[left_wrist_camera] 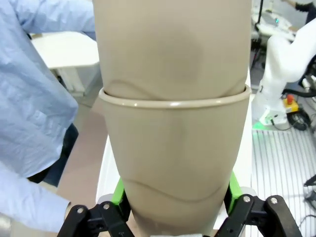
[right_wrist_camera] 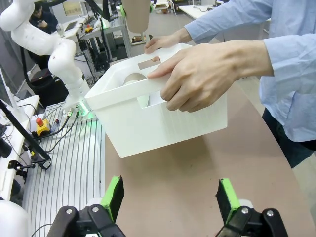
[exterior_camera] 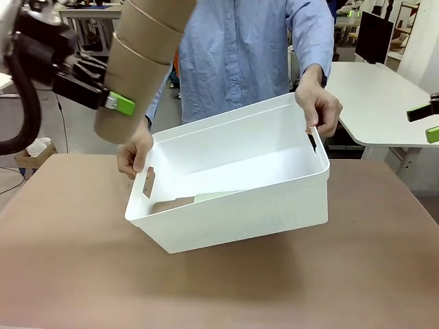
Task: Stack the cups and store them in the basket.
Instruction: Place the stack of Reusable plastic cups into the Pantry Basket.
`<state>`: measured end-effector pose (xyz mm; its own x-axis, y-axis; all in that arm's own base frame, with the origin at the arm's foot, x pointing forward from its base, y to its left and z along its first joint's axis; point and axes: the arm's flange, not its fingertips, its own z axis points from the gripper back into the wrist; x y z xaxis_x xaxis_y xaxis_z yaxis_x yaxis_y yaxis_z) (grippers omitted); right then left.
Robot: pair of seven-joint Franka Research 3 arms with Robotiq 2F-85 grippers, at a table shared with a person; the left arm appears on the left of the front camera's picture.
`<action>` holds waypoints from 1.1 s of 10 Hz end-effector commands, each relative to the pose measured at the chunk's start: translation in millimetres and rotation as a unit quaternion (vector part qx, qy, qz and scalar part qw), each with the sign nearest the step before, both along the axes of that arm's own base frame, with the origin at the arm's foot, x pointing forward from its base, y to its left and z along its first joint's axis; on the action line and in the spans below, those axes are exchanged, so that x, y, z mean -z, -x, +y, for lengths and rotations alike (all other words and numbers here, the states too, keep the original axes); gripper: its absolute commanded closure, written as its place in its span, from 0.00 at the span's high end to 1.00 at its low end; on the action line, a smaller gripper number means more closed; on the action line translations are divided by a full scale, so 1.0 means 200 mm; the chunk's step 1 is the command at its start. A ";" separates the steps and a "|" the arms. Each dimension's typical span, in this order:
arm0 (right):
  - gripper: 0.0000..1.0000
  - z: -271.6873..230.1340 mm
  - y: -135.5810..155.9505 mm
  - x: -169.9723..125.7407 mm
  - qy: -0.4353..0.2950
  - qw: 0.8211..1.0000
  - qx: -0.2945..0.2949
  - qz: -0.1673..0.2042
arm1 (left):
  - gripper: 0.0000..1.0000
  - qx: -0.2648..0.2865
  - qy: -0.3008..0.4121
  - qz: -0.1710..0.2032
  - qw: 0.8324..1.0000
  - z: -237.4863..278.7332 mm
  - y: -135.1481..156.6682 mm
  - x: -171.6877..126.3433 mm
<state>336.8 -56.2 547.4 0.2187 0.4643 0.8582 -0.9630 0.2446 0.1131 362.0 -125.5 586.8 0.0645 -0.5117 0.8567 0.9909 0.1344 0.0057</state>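
With two cups (exterior_camera: 195, 201) already lying in the tilted basket (exterior_camera: 240, 205) held by hands (exterior_camera: 134, 152), remaining: lowering the brown stack (exterior_camera: 140, 62), clamped in left gripper (exterior_camera: 116, 103); right gripper (right_wrist_camera: 169, 195) apart, idle.

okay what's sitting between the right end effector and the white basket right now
Nothing: in the right wrist view, bare brown table runs from the open right end effector to the basket, which the person's hand holds tilted.

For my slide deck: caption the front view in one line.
Left gripper holds stacked kraft-brown cups above a tilted white basket that a person's hands hold up.
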 end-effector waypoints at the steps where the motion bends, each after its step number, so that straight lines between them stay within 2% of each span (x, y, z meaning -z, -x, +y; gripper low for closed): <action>1: 1.00 0.01 0.00 -0.01 -0.010 1.000 0.005 0.004 | 0.85 -0.012 -0.051 0.005 0.999 -0.14 -0.06 -0.02; 5: 1.00 0.01 0.00 -0.01 -0.010 1.000 0.005 0.004 | 0.85 -0.017 -0.127 0.010 0.992 -0.49 -0.10 0.10; 9: 1.00 0.01 0.00 -0.01 -0.010 1.000 0.005 0.004 | 0.85 -0.022 -0.184 -0.007 0.983 -0.77 -0.19 0.26; 11: 1.00 0.01 0.00 -0.01 -0.010 1.000 0.005 0.004 | 0.85 -0.025 -0.212 -0.033 0.976 -0.82 -0.24 0.34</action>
<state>337.0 -56.1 547.0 0.2200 0.4646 0.8578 -0.9629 0.2445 0.1146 402.2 -287.2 512.4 0.0406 -0.8083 0.5873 0.9845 0.1326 0.1145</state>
